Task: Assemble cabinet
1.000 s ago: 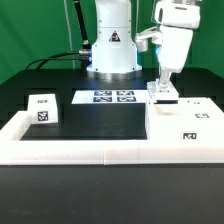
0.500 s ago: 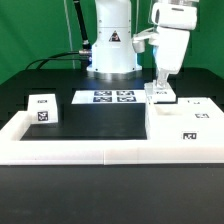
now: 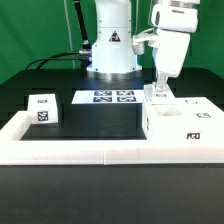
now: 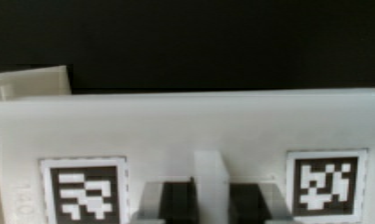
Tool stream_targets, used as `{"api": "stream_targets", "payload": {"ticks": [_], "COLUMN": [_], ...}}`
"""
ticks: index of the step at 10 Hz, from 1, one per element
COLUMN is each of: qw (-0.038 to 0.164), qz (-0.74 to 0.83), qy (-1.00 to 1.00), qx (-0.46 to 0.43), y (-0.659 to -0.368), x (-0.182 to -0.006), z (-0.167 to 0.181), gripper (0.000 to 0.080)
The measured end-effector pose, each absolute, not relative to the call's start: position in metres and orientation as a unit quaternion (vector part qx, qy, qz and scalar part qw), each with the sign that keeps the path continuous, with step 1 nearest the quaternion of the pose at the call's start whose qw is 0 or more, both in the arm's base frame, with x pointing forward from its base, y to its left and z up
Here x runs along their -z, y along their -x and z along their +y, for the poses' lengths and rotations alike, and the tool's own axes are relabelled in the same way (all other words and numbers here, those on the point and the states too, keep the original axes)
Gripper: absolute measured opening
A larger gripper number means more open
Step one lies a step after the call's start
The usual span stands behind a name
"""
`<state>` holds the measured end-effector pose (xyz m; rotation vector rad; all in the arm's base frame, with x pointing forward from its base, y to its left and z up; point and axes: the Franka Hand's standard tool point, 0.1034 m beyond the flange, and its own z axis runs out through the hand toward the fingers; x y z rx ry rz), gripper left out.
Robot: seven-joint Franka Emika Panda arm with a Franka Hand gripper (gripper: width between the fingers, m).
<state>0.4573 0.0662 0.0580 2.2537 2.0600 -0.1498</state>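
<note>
My gripper (image 3: 160,90) is pinched nearly closed on the thin ridge of a white tagged piece, holding it below my fingers at the cabinet body's back edge, probably to slot it in.

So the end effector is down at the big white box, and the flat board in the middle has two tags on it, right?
Not quite. The marker board has four tags on it, not two; the exterior view shows them. The rest is right: the end effector is down at the cabinet.
</note>
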Motion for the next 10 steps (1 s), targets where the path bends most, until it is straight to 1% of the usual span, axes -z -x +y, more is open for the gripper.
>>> {"api": "stream_targets", "payload": {"ticks": [6, 10], "qw": [0.042, 0.044], "qz": [0.702, 0.700], "qy": [-0.710, -0.711], "qx": [0.048, 0.043], "y": [-0.465, -0.475], "x": [-0.058, -0.058], "z": [0.064, 0.067], "gripper": [0.0070, 0.0070]}}
